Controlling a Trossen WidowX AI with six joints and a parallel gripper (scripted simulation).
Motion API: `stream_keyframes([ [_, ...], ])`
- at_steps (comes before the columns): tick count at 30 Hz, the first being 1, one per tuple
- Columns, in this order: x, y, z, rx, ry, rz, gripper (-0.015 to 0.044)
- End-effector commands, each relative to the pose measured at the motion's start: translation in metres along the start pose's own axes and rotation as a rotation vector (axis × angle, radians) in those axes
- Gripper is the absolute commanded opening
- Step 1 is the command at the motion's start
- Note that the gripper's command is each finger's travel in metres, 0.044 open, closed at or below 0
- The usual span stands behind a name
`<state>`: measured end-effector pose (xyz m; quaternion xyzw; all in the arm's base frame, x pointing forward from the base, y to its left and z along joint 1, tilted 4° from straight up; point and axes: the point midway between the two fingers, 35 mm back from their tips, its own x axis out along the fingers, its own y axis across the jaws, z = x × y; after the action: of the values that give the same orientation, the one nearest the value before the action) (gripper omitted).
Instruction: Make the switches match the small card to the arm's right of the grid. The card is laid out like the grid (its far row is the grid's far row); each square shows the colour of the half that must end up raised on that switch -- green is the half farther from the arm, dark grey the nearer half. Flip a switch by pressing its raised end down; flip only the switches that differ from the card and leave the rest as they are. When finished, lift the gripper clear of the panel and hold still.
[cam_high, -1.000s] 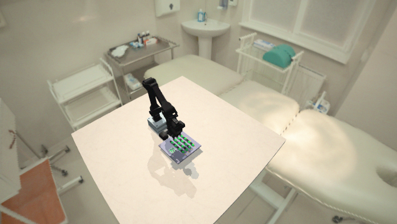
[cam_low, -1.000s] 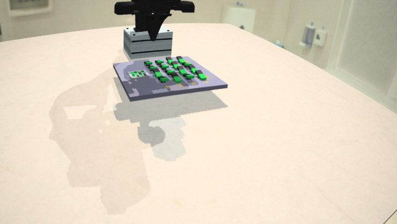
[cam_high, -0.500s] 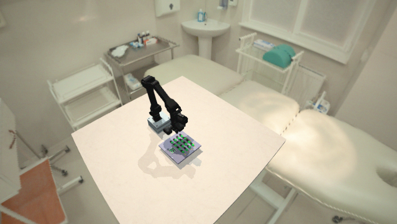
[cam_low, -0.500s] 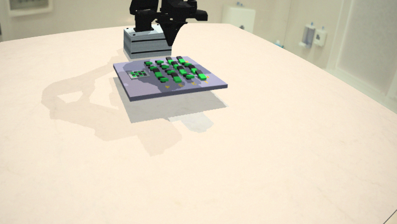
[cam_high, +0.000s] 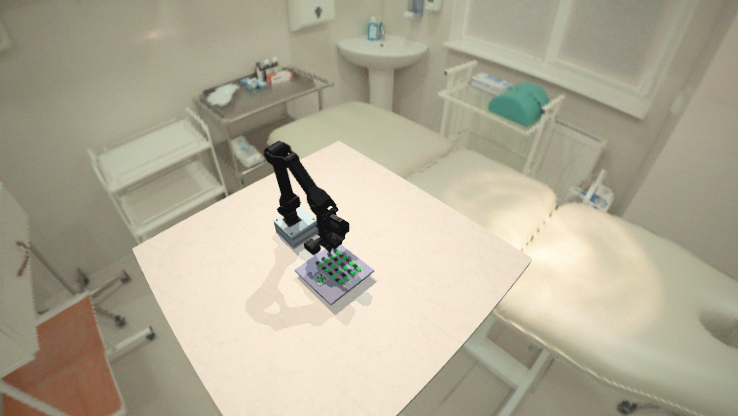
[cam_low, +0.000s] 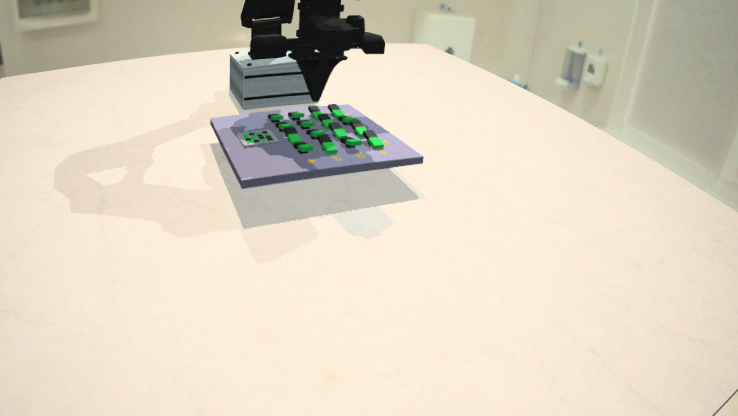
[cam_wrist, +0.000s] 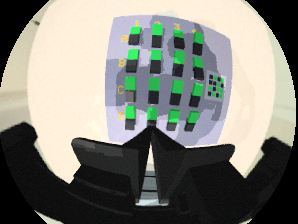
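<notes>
I have the jaws (cam_low: 315, 98) closed to a single point with nothing between them, hanging just above the near row of the switches (cam_low: 327, 129) on the lilac panel (cam_low: 330, 167). In the exterior view the tip sits close over the rocker at the near row, second column from the side away from the card, and I cannot tell whether it touches. The card (cam_low: 257, 136) lies on the same panel to the side of the jaws, beyond the outermost column and well apart from the tip. From the wrist view the grid (cam_wrist: 162, 76) spreads ahead of the jaws and the card (cam_wrist: 216, 87) shows as a small patch of green and dark squares, too small for me to read square by square, so I cannot say which rockers already agree. My judgement is that the job is mid-way: the jaws are low over the panel, not lifted clear, so at least one press seems pending and the final retreat is not yet made. Room is generous: above the jaws nothing blocks a straight rise, and ahead and to both sides the counter (cam_low: 465, 289) runs wide. Behind the jaws the arm's grey base block (cam_low: 238, 87) stands just beyond the panel's near edge, so I would keep any pull-back mostly upward.
</notes>
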<state>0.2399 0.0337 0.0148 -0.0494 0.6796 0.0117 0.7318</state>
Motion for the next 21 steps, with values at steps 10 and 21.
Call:
stream_keyframes([
  [10, 0.0093, -0.0003, -0.0026, -0.001, 0.006, -0.001, 0.0000],
  [21, 0.0093, -0.0003, -0.0026, -0.001, 0.006, -0.001, 0.0000],
])
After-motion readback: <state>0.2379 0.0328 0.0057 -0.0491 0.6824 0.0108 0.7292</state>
